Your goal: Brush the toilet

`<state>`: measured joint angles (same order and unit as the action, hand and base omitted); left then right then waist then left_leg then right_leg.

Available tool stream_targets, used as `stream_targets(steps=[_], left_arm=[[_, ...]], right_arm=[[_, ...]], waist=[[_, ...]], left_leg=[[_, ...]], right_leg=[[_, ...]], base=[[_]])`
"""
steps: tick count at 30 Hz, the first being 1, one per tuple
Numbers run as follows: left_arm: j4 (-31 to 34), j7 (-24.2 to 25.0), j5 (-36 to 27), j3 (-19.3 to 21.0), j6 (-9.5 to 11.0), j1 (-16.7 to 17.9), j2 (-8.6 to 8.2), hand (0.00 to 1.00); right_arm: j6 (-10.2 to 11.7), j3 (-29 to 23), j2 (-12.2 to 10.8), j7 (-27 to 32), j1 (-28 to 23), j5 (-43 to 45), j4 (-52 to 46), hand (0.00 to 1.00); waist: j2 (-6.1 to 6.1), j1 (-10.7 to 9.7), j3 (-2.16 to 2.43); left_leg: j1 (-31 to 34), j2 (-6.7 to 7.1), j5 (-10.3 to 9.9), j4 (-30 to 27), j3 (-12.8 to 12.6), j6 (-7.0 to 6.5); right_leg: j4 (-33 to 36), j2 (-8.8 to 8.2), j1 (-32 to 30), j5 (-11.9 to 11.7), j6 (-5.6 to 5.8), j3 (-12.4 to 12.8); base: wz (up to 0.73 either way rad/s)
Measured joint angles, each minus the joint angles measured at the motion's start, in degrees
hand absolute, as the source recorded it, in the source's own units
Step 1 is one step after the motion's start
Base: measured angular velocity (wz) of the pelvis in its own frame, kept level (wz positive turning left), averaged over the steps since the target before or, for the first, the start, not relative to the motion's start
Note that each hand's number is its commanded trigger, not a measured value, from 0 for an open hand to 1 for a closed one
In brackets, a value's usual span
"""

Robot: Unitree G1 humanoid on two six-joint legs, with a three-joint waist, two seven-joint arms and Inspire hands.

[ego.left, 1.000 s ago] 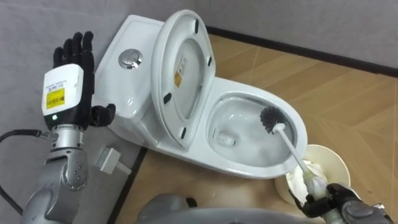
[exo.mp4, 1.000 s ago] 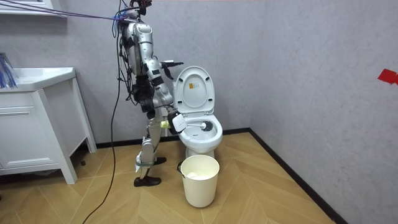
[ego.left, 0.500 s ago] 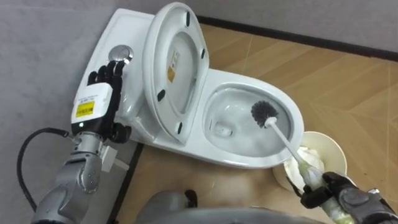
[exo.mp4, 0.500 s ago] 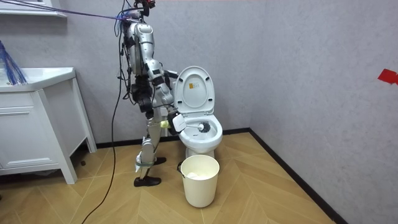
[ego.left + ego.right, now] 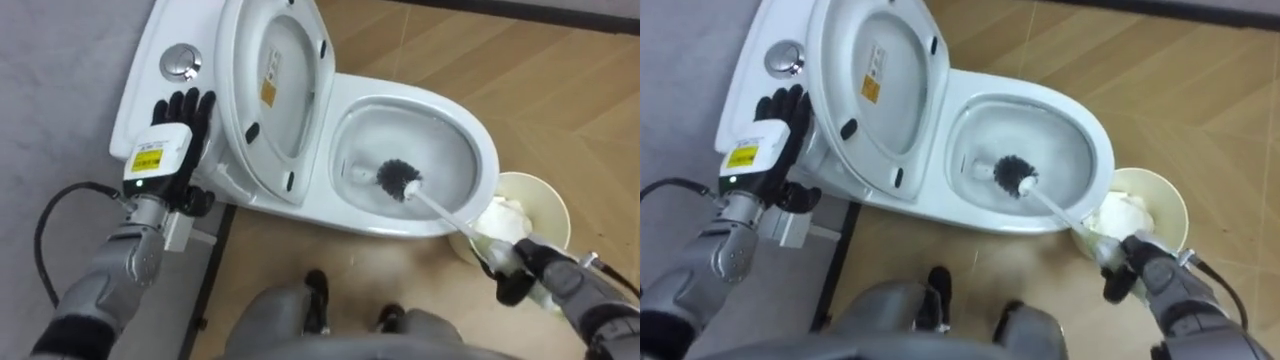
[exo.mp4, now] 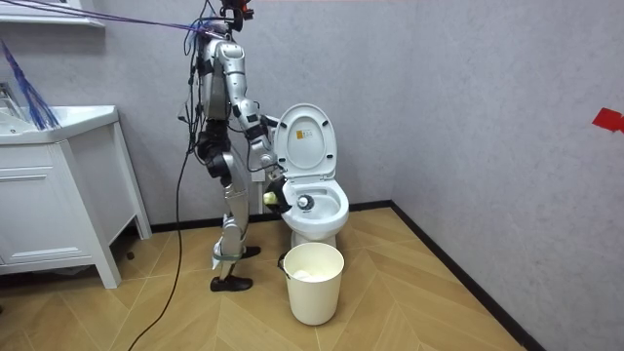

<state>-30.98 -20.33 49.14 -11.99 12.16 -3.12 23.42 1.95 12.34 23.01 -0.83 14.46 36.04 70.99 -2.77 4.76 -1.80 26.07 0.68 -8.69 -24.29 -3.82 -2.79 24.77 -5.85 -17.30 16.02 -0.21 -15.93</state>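
Brush [image 5: 399, 178]: head lay low in the bowl [image 5: 485, 150], near its middle; a second before it was toward 3 o'clock.
Meaning: scrubbing seemed under way, the head sweeping across.
Right hand [image 5: 535, 268]: curled round the handle's end, at 5 o'clock of the bowl, over the bin [image 5: 558, 202].
Left hand [image 5: 170, 140]: fingers straight, empty, lowered beside the tank [image 5: 140, 90] at 9 o'clock.
Eye views: showed where the bristles sat.
Room view: showed the robot standing beside the toilet [image 6: 317, 226].
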Motion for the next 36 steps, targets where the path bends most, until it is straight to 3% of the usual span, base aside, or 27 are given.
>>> stream_targets(steps=[4, 5, 8, 19, 24, 27, 30, 34, 36], left_arm=[[-2.5, -2.8, -0.1, -1.7, 0.2, -4.4, 0.08, 0.00], [-3.2, -4.0, -0.1, -2.0, 0.5, -5.7, 0.13, 0.00], [-4.6, -7.5, -0.1, -2.6, 0.6, -8.7, 0.22, 0.00], [-5.9, -16.4, -0.2, -4.1, 0.5, -13.7, 1.32, 0.00], [-3.7, -19.3, -0.1, -6.8, 0.4, -15.3, 4.61, 0.00], [-3.7, -20.2, -0.3, -7.5, 0.4, -15.6, 4.98, 0.00], [-3.1, -20.6, -0.3, -8.9, 0.3, -17.7, 5.01, 0.00], [-2.1, -20.7, -1.4, -11.3, 0.0, -20.2, 6.58, 0.00], [-1.6, -20.7, -1.4, -11.8, -0.5, -21.6, 7.03, 0.00]], right_arm=[[-0.2, 2.2, 0.2, 1.6, 2.5, 5.3, -0.7, 1.00], [-0.3, 3.0, 0.2, 1.6, 2.6, 6.9, -2.1, 1.00], [-0.8, 5.1, 0.7, 3.5, 3.7, 9.9, -4.4, 1.00], [-5.4, 13.3, 1.9, 6.5, 10.5, 11.8, -11.3, 1.00], [-6.4, 14.6, 4.0, 8.1, 11.9, 11.9, -13.5, 1.00], [-7.0, 15.8, 4.8, 8.5, 12.6, 11.7, -13.5, 1.00], [-8.0, 18.3, 7.8, 8.6, 14.7, 11.3, -12.8, 1.00], [-7.9, 20.3, 9.5, 9.6, 17.7, 9.3, -11.5, 1.00], [-7.8, 20.2, 9.5, 10.1, 19.7, 8.2, -10.2, 1.00]], waist=[[0.35, 0.5, -0.48], [0.23, 0.7, -0.35], [0.82, 2.1, -0.78], [0.74, 3.6, -1.42], [0.61, 3.8, -1.81], [0.17, 4.3, -1.89], [-0.19, 6.3, -2.01], [-0.14, 6.5, -2.07], [0.70, 6.5, -2.61]], left_leg=[[3.8, -0.08, 0.5, -1.3, 0.3, -0.36], [5.0, -0.41, 0.8, -1.4, 0.5, -0.39], [8.4, -0.83, 1.8, -1.8, -0.6, -0.61], [17.7, -0.94, 3.2, -4.6, 0.2, -0.18], [21.6, -0.83, 3.9, -5.4, 2.2, 0.52], [22.6, -0.94, 4.0, -5.6, 2.6, 0.72], [25.0, -0.96, 4.1, -7.1, 3.0, 0.90], [27.4, -0.11, 4.7, -7.9, 4.1, 1.33], [28.3, 0.19, 5.0, -8.2, 4.1, 1.52]], right_leg=[[2.3, -0.15, -4.1, 0.2, -0.15, 0.0], [2.7, -0.14, -5.7, 0.1, -0.22, 0.0], [4.2, -0.29, -9.4, -0.7, -0.66, 0.3], [9.2, -1.25, -19.1, -0.3, -2.22, -0.9], [10.1, -1.21, -22.0, 0.1, -2.96, -2.7], [10.3, -1.11, -22.5, 0.3, -3.30, -3.2], [11.9, -1.21, -25.1, 0.6, -3.67, -3.2], [14.3, -2.43, -27.5, 1.8, -4.29, -4.6], [16.2, -3.24, -28.9, 2.5, -4.66, -4.7]], base=[[0.06], [-0.04], [-0.12], [0.02], [0.17], [0.08], [0.03], [0.21], [0.17]])
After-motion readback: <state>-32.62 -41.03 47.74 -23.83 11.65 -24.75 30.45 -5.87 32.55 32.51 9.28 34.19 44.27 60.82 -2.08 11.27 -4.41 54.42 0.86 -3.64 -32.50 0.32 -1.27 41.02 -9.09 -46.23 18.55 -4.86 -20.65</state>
